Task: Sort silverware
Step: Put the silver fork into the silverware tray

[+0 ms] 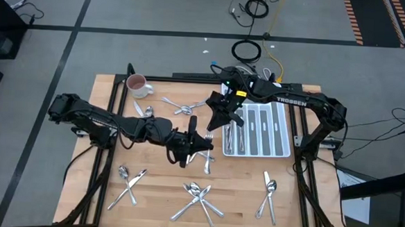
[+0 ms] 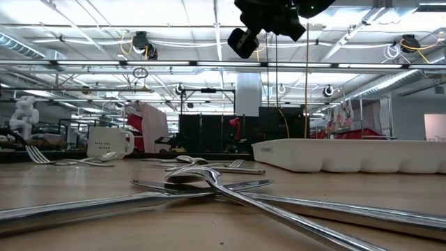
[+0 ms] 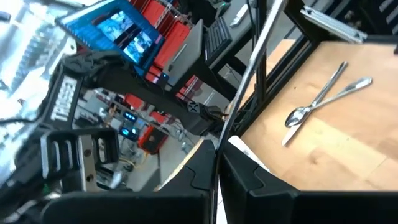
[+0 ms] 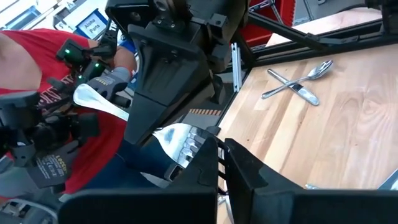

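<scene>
Silverware (image 1: 198,199) lies in piles along the bench's front edge and near the mug (image 1: 138,86) at the back-left. Mid-bench, the left gripper (image 1: 192,125) pinches a fork (image 4: 180,142); the right gripper (image 1: 216,118), fingers nearly closed, meets it beside the tray (image 1: 282,137)

High view: overhead, straight down, whole bench (image 1: 157,187) and both arms in frame. Low view: bench-top height, level across silverware (image 2: 209,185) close in foreground, white tray (image 2: 348,155) farther, room behind. Left wrist view: close past own fingers (image 3: 249,180), toward bench edge. Right wrist view: close past own fingers (image 4: 249,174); shares bench with overhead.
</scene>
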Controlling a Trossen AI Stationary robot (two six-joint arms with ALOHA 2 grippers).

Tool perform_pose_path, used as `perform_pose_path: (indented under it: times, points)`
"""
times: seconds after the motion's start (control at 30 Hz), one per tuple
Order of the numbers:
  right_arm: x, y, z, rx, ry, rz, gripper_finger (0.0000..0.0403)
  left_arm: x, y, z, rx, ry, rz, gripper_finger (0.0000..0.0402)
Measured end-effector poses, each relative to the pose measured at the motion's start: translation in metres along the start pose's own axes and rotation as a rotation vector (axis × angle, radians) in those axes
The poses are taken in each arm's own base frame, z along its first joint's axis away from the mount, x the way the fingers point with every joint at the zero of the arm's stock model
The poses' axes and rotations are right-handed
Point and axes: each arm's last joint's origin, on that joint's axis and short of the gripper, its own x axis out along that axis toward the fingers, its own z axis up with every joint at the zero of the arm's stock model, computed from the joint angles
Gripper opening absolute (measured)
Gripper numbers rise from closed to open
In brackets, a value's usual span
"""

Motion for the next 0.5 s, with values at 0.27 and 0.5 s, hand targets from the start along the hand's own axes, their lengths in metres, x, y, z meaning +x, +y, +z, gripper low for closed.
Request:
perform_pose_path:
  times: [0.27, 0.5]
  points:
    - [-0.015, -0.007, 0.001, -0.016, -0.025, -0.054, 0.0, 0.0, 0.0, -0.001, -0.086, 0.021, 0.009, 0.0055]
    - [-0.029, -0.013, 0.001, -0.016, -0.047, -0.083, 0.0, 0.0, 0.001, -0.001, -0.185, 0.02, 0.016, 0.0084]
